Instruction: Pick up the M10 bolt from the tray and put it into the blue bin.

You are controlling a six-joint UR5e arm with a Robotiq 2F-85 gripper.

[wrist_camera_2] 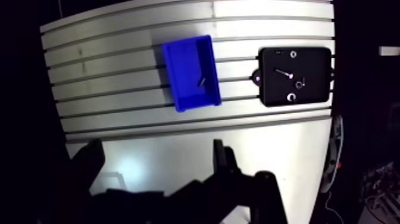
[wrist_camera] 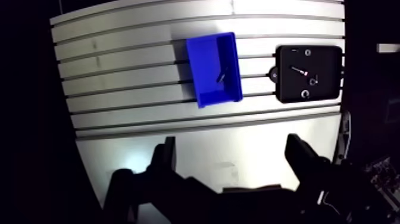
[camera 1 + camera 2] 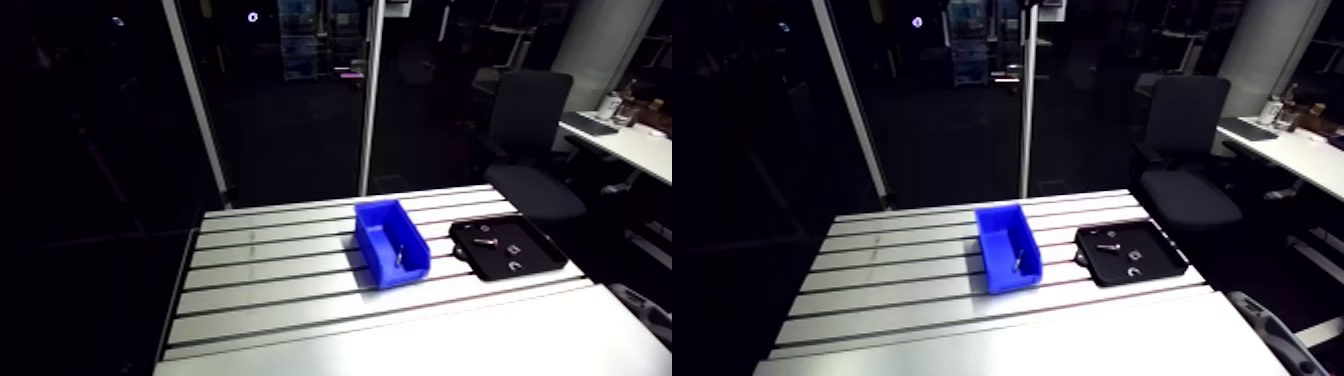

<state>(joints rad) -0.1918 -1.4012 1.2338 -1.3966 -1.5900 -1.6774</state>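
Well above the counter (image 2: 149, 89), the gripper (image 2: 231, 143) hangs facing down over the plain, unslotted strip at the near edge. Its two dark fingers (image 2: 168, 156) stand wide apart and grasp nothing; only bare counter surface shows between them.

Ahead of the gripper and well apart from it:
- The blue bin (image 2: 205, 98) sits on the slotted part of the counter, long side running across the slots. It is an open-topped box of saturated blue plastic with a lower lip at one short end.
- A bolt (image 2: 220, 76) lies inside the bin, on its floor, nearer the wall that faces the tray. It is short, dark and slim, lies at a slant to the bin walls, and catches a faint glint in the arm view. Its thread size cannot be told at this range.
- The tray (image 2: 326, 59) is black, shallow and square with rounded corners, and has a small tab on the side toward the bin. It sits just beside the bin with a strip of counter between them.
- On the tray a slim fastener (image 2: 297, 70) lies at a slant, pale along the shank with a pinkish end. Two small ring-shaped pieces (image 2: 305, 93) lie near it; what they are is too small to tell.
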